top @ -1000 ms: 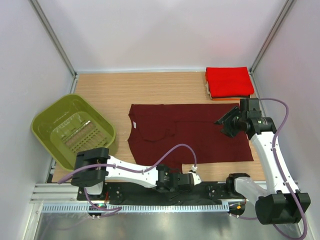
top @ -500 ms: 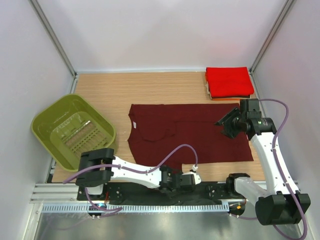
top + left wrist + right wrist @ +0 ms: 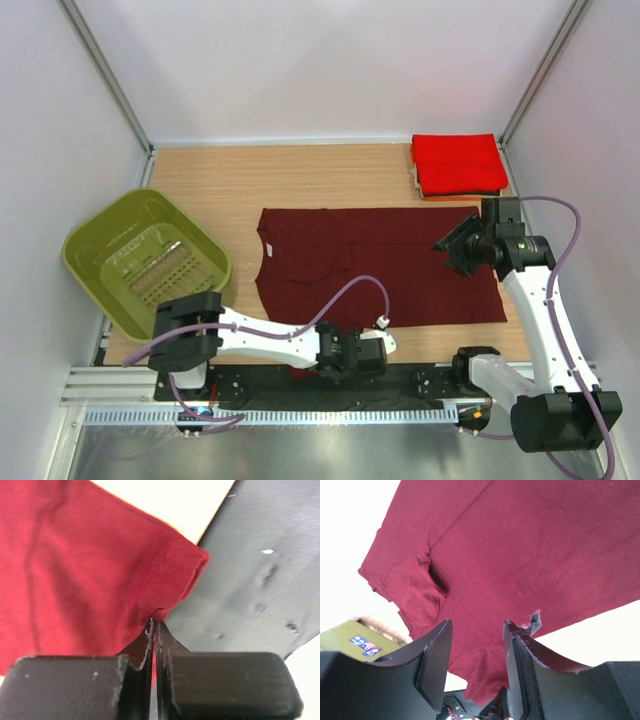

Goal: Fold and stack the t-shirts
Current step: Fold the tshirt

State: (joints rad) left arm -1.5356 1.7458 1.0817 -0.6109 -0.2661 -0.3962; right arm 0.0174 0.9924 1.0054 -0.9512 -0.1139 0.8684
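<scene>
On the desk [image 3: 220,180] the maroon t-shirt [image 3: 370,260] lies flat; olive-green basket [image 3: 120,220] left of it; folded red t-shirt [image 3: 458,162] beyond its right end, lower layers mostly hidden; left claw [image 3: 154,625] pinches its near corner; right claw [image 3: 476,625], spread, hovers over its right end.

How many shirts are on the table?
2 for certain: a maroon shirt spread flat in the middle, and a folded red shirt in the far right corner. An orange edge under the red one suggests more shirts hidden in that pile.
</scene>
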